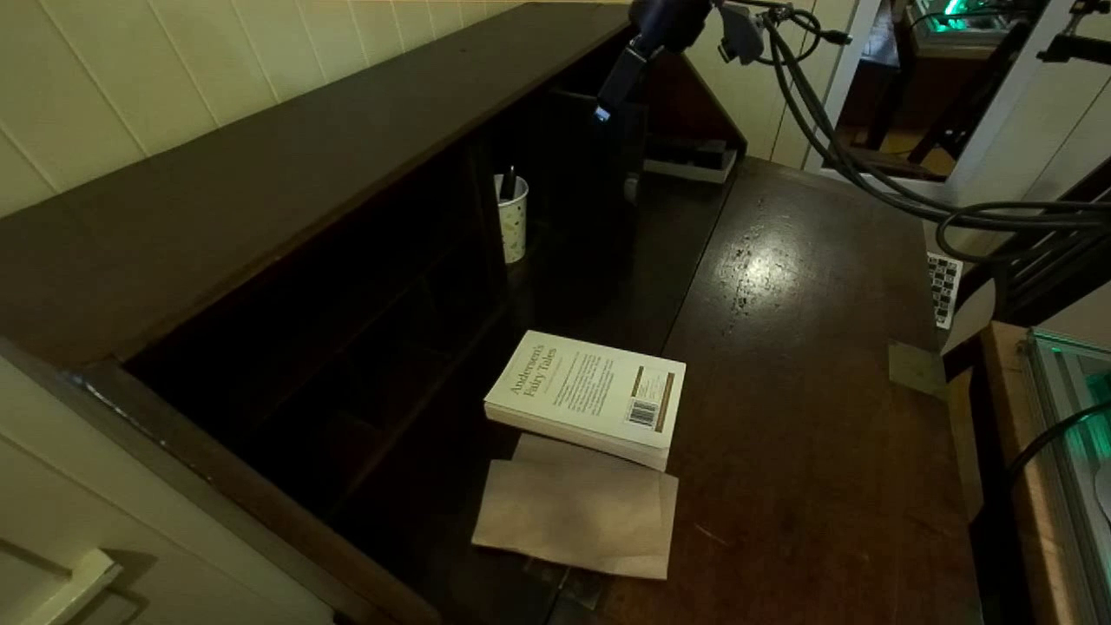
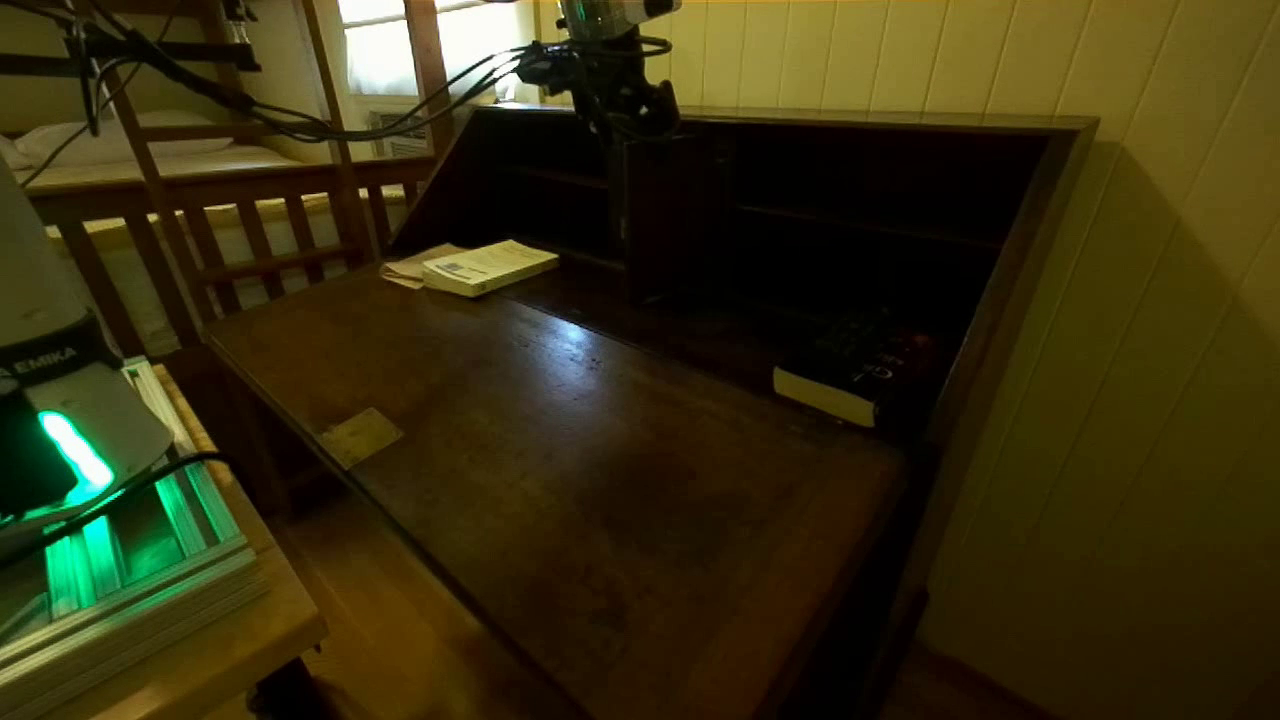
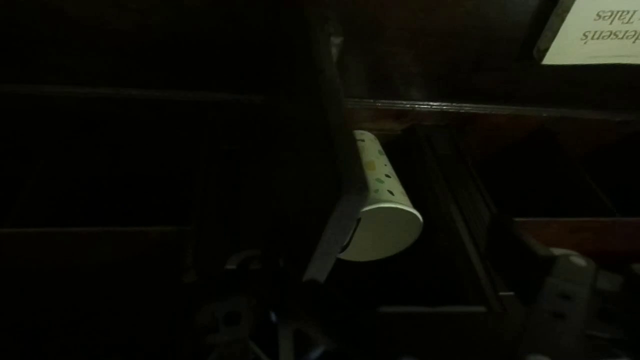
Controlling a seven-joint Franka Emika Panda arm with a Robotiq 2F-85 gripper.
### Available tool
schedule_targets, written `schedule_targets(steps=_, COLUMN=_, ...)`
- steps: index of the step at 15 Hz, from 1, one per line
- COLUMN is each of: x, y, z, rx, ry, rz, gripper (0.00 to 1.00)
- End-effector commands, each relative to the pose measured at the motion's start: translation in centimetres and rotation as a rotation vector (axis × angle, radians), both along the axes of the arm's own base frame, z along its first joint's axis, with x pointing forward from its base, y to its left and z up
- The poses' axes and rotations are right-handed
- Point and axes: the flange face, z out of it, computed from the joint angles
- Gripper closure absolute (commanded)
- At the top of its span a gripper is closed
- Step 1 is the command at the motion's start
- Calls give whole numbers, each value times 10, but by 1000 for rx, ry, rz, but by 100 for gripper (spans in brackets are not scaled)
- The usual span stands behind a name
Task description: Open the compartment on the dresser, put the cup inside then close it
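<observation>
One small white cup [image 1: 513,233], coloured flecks on its side, stands upright inside its compartment [image 3: 452,210] in the dresser [image 1: 347,130]. The compartment door [image 2: 675,205], dark wood, stands swung out, a small pale knob [image 1: 632,187] on it. Cup sits just beside the door, partly covered by its edge in the wrist view; touching or apart, cannot tell. A slim dark shape [image 1: 509,184] shows at the cup's rim in an exterior view, too dim to name. Gripper [image 3: 405,257] is at the door's upper end, fingers [image 3: 565,295] spread wide apart; in the wrist view the door's top shows between them, any contact lost in the dark. White book [image 1: 590,395], lettered Andersen's Fairy Tales, lies flat on the desk surface [image 1: 798,365], on the cup's side of the door and well apart from it. Brown paper [image 1: 577,512] lies farther from the door, along the book's edge; whether it runs underneath, cannot tell. Thick dark book [image 2: 850,375], pale page edges showing, lies on the opposite side of the door, near that end of the dresser. Pale plate [image 1: 916,369] set at the desk surface's outer edge, well out from the door, in both exterior views. Black cables [image 1: 807,113] trail from the arm [image 2: 610,18], out away from the door in both exterior views.
</observation>
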Motion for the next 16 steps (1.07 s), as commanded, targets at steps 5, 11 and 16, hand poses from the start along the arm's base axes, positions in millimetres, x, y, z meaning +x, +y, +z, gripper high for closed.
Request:
schedule_targets(steps=5, x=31, y=33, z=-7, rx=38, ry=-13, rz=40, gripper=0)
schedule_targets(steps=11, x=54, y=59, z=-11, rx=66, ry=-32, rz=68, gripper=0)
schedule_targets(steps=16, x=59, y=73, z=-9, rx=57, ry=-36, rz=83, gripper=0)
